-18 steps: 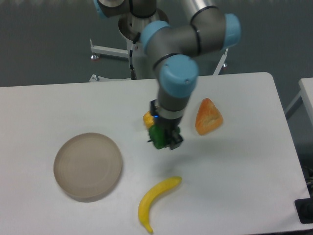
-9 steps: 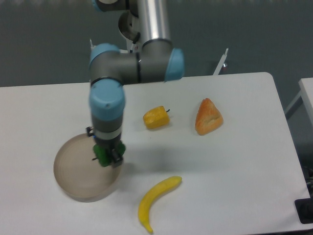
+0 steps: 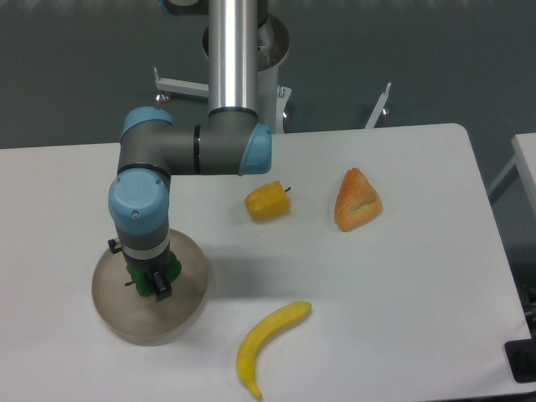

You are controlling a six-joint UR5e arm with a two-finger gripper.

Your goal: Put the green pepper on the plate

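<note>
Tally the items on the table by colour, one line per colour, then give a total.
Yellow: 2, the yellow pepper and the banana
Green: 1, the green pepper, held in the hand
Orange: 1, the wedge-shaped piece
Beige: 1, the plate
Total: 5

No legible text, label, brand, number or sign anywhere in view

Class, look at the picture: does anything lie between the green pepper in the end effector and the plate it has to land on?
Nothing visible does. The end effector holds the small glossy dark-green pepper directly over the round beige-grey plate; the plate's visible surface is bare. The yellow pepper, banana and orange wedge lie off to the side.
</note>
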